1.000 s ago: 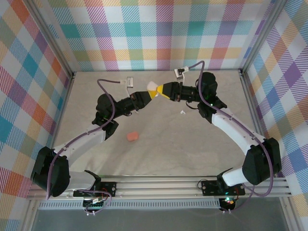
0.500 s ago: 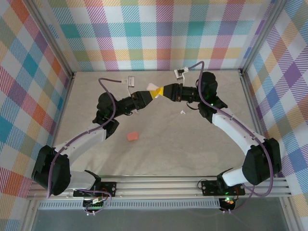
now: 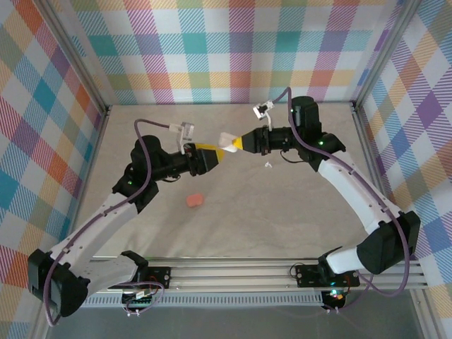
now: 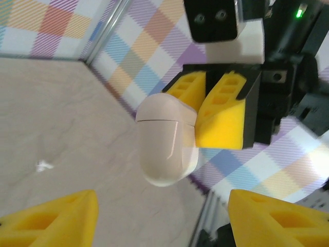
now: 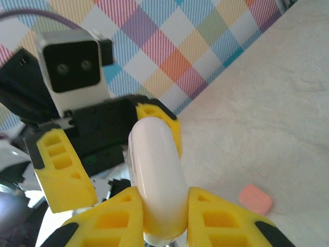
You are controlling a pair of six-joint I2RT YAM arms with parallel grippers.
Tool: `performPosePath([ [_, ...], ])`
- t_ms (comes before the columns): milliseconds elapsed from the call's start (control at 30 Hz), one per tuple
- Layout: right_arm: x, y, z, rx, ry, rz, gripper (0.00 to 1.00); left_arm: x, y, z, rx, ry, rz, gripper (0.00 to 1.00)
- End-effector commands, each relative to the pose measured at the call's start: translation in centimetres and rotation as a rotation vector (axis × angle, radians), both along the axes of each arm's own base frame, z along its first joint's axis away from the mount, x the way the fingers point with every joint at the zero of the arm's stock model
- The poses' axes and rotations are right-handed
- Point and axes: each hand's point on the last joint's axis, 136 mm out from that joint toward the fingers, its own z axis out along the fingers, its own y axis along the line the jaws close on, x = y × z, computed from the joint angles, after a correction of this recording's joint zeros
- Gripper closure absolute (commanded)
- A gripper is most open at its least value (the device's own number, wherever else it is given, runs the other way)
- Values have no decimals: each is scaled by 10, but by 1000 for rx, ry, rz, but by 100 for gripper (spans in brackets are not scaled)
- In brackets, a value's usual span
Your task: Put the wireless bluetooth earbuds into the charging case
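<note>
One salmon-pink case (image 3: 195, 200) sits on the counter (image 3: 282, 212), nearest the arm bases. Further in, a tiny white earbud (image 3: 268, 165) lies loose on the surface, just below the right wrist and well apart from that pink case. And beyond it, up off the counter, the right pincer (image 3: 232, 142) is clamped on a white charging case (image 3: 226, 138), lid shut, while the left pincer (image 3: 216, 154) faces it, jaws spread wide, gripping nothing.
</note>
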Motion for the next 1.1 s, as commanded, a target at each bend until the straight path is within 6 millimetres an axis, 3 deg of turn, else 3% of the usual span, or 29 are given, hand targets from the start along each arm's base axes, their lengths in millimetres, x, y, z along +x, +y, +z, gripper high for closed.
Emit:
performPosePath([
  [0, -18, -7, 3, -45, -116, 58, 84, -13, 14, -17, 192, -70, -8, 34],
  [233, -34, -8, 6, -20, -221, 127, 84, -48, 15, -20, 291, -277, -155, 35],
  [400, -44, -11, 8, -24, -324, 141, 84, -60, 14, -22, 305, -310, -204, 35],
  [667, -63, -6, 2, -65, -455, 203, 84, -60, -13, 8, 66, -236, -323, 38],
  [1067, -70, -5, 3, -48, -462, 214, 84, -49, -25, 13, -26, -199, -337, 50],
])
